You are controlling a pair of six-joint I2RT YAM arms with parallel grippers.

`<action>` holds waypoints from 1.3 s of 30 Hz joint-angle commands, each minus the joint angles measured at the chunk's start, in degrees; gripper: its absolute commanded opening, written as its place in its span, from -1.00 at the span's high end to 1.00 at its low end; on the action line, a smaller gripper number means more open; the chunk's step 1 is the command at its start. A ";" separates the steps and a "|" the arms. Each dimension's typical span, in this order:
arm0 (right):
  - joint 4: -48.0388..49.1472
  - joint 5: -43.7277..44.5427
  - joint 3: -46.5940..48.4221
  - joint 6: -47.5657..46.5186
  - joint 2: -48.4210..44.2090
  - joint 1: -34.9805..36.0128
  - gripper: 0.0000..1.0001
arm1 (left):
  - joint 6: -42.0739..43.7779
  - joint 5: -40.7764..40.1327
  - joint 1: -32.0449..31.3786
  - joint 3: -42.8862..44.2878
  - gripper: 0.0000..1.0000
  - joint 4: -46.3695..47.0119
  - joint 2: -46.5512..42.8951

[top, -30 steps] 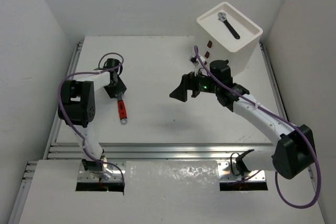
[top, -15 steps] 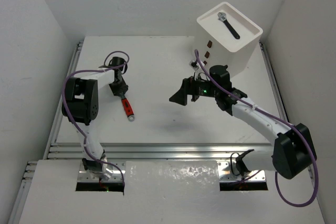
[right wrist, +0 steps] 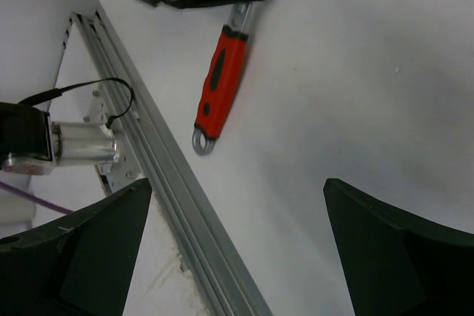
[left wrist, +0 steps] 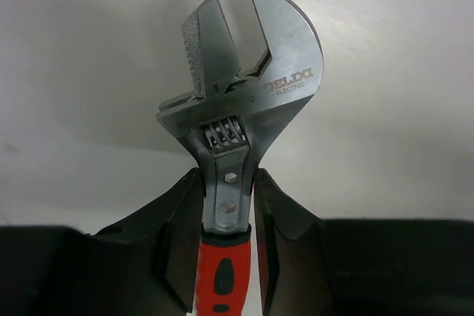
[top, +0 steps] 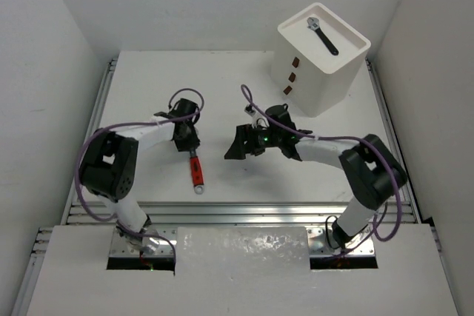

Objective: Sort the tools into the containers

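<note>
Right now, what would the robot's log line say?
left gripper: shut on red-handled wrench | right gripper: open, empty | black-handled wrench: on drawer unit top

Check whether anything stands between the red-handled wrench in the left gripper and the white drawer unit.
Yes: the open right gripper and its wrist sit roughly on the direct line from the red-handled wrench, held by the left gripper, to the white drawer unit.
</note>
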 commanded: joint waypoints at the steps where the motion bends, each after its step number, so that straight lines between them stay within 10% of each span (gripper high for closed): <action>1: 7.81 1.65 3.99 5.41 6.32 1.68 -0.98 | -3.33 6.51 -2.20 -2.46 1.00 8.14 -8.81; 25: 23.55 1.40 3.99 10.00 16.63 8.09 -0.84 | -11.94 22.95 -3.35 -10.20 1.00 22.64 -21.66; 33: 25.49 -3.19 5.76 9.82 18.75 9.06 1.00 | -14.05 23.05 -3.44 -9.86 1.00 23.36 -25.17; 36: 24.62 -1.78 3.56 7.89 14.80 9.06 1.00 | -12.92 21.56 -3.44 -7.41 0.56 20.38 -26.84; 37: 23.13 -1.43 2.51 6.32 11.92 9.06 1.00 | -11.61 19.64 -3.44 -6.35 -0.01 18.80 -27.63; 39: 19.54 0.50 2.24 4.03 8.48 8.97 1.00 | -9.76 16.21 -3.44 -1.63 -0.49 12.24 -28.86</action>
